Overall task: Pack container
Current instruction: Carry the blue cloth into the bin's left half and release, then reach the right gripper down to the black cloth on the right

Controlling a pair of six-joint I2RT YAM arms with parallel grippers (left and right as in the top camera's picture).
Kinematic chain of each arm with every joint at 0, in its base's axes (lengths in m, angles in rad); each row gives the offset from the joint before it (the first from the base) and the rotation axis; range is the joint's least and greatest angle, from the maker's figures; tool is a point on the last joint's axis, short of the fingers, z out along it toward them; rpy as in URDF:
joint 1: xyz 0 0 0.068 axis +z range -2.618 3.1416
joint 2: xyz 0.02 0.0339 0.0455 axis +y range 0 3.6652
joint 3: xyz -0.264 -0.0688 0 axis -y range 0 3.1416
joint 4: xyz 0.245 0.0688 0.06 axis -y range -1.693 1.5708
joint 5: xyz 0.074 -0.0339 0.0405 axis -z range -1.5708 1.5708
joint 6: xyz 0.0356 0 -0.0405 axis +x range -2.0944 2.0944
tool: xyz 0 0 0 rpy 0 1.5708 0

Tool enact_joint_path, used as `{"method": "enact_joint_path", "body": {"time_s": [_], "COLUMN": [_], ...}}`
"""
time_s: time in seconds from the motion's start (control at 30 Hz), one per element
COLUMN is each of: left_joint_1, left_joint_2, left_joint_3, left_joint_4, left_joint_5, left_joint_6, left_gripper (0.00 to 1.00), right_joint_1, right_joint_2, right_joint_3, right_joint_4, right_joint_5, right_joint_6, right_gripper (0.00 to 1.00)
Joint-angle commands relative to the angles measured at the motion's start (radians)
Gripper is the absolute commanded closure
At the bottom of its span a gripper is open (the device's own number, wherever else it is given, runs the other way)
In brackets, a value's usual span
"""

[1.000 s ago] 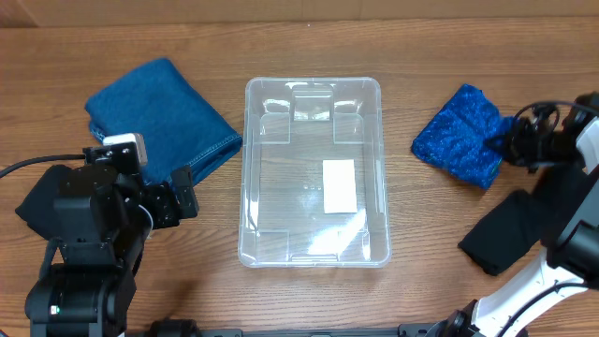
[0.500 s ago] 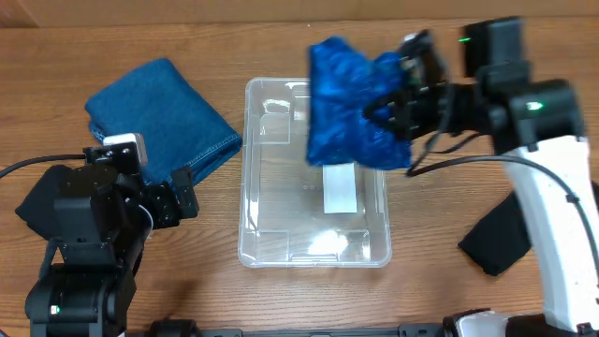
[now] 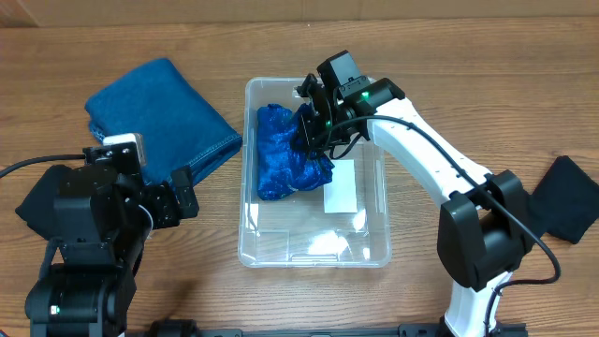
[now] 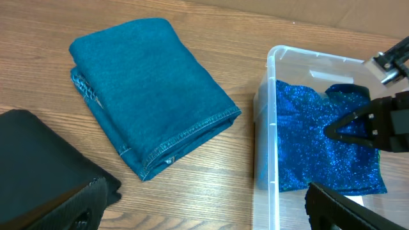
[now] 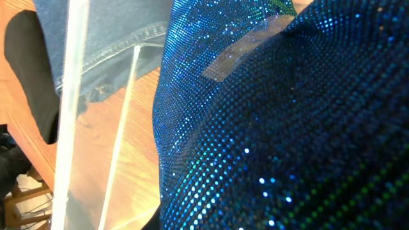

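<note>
The clear plastic container point(image 3: 384, 225) sits mid-table, with a white label point(image 3: 339, 185) on its base. A sparkly blue cloth point(image 3: 281, 154) lies in its far left part. My right gripper point(image 3: 314, 126) reaches into the container and is shut on that cloth. The cloth fills the right wrist view point(image 5: 287, 128), beside the container's wall point(image 5: 70, 96). My left gripper point(image 3: 173, 198) is open and empty above the table, left of the container. In the left wrist view point(image 4: 204, 204) its fingers are spread wide, near the rim point(image 4: 271, 96) and the cloth point(image 4: 307, 140).
A folded blue denim cloth point(image 3: 159, 117) lies at the back left and also shows in the left wrist view point(image 4: 147, 96). A black cloth point(image 3: 37, 201) lies at the left edge under my left arm. Another black cloth point(image 3: 571, 211) lies at the far right.
My right gripper picked the sparkly blue cloth up from the right side, carried it left over the container and lowered it inside. The left arm has not moved.
</note>
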State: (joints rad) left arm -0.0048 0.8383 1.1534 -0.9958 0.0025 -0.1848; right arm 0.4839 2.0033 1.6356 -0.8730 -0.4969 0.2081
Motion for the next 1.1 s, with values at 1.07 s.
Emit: {"method": "enact_joint_path", "body": {"time_s": [1.07], "left_joint_1": [0.005], "left_joint_2": [0.063], "left_joint_3": [0.027], "left_joint_4": [0.005], "left_joint_5": [-0.013], "left_joint_6": [0.005], "left_gripper": [0.00], "right_joint_1": [-1.311], "right_joint_2": [-0.444], "right_joint_3": [-0.625], "right_joint_4": [-0.148], "right_joint_5": [0.344], "right_joint_6": [0.202], "right_gripper": [0.00]}}
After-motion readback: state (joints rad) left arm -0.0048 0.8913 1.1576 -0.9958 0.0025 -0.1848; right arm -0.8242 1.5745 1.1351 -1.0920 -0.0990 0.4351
